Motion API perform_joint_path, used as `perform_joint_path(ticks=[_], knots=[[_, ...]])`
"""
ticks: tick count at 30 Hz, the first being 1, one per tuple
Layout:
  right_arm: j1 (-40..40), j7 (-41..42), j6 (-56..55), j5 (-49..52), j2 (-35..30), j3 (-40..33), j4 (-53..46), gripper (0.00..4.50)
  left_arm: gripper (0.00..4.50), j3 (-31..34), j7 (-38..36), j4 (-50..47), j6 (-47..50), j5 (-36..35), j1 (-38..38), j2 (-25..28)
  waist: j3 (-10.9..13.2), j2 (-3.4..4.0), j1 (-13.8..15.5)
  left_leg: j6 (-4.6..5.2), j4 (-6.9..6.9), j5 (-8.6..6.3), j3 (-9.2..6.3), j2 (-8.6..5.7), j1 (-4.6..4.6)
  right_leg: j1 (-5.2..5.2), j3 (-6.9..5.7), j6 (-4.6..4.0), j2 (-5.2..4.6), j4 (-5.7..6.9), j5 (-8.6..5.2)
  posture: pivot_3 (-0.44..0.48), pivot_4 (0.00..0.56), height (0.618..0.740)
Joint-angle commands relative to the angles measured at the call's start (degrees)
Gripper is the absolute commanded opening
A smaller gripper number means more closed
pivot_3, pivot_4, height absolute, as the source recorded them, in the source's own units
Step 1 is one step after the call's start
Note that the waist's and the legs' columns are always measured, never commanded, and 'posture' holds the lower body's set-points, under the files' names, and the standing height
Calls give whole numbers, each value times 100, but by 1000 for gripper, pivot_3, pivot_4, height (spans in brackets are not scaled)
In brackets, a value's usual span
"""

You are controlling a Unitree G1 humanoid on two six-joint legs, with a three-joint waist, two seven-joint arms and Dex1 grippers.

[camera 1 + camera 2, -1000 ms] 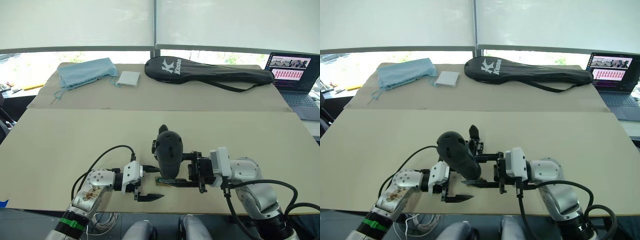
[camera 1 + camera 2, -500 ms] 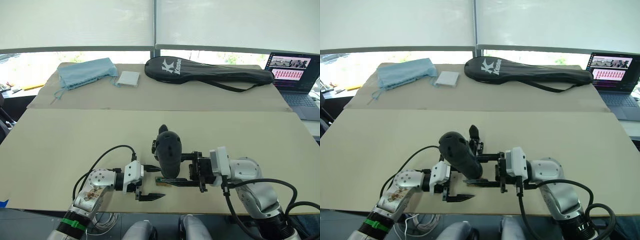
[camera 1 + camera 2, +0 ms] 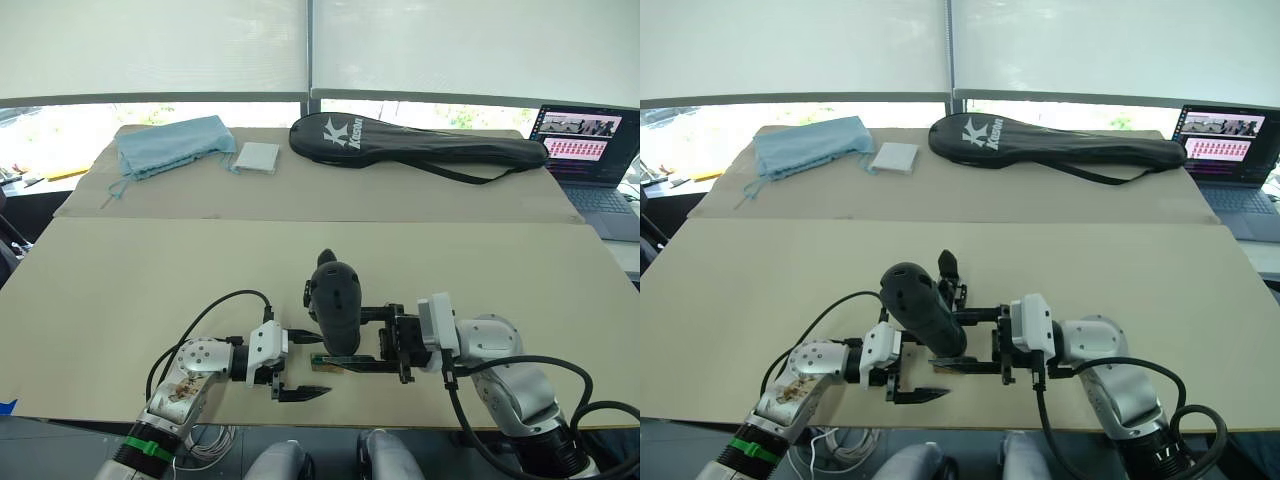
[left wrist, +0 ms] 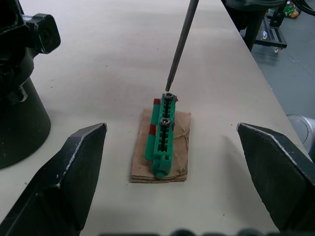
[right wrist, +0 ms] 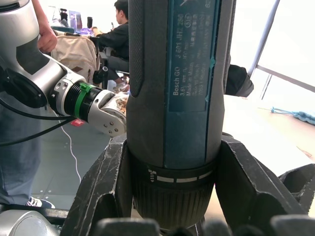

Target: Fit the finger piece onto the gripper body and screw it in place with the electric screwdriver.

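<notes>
My right gripper [image 3: 347,340] is shut on the electric screwdriver [image 3: 335,305], a thick black tool held nearly upright. Its thin metal bit [image 4: 179,44] comes down onto the end screw of a small green block [image 4: 162,137]. The block lies on a tan card between the fingers [image 4: 64,182] of my open left gripper [image 3: 320,365], which hold nothing. Just behind the screwdriver stands the gripper body [image 3: 949,283], its black pointed finger sticking up. The finger piece is in sight.
A long black racket bag [image 3: 420,145], a blue cloth [image 3: 170,140] and a white pad [image 3: 258,157] lie at the table's far side. A laptop [image 3: 590,150] stands at the far right. One person sits and another stands behind the screwdriver [image 5: 123,29] in the right wrist view.
The screwdriver has sunk a little toward the green block. The left gripper has stayed put. Nothing else has moved.
</notes>
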Motion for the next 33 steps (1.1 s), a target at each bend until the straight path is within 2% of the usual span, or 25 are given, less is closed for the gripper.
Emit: perform_joint_path(ticks=[1, 33], knots=[[-88, -35, -239, 91, 70, -48, -200, 1921, 4500, -161, 9, 3, 98, 24, 49, -45, 0, 0, 0, 0, 0, 0, 0, 0, 0, 0, 0, 0, 0, 0, 0, 0, 150, 740], [-107, 3, -172, 138, 112, -9, -258, 1921, 4500, -178, 13, 161, -45, 69, 137, -102, 0, 0, 4, 0, 0, 0, 0, 0, 0, 0, 1, 0, 0, -1, 0, 0, 150, 740]])
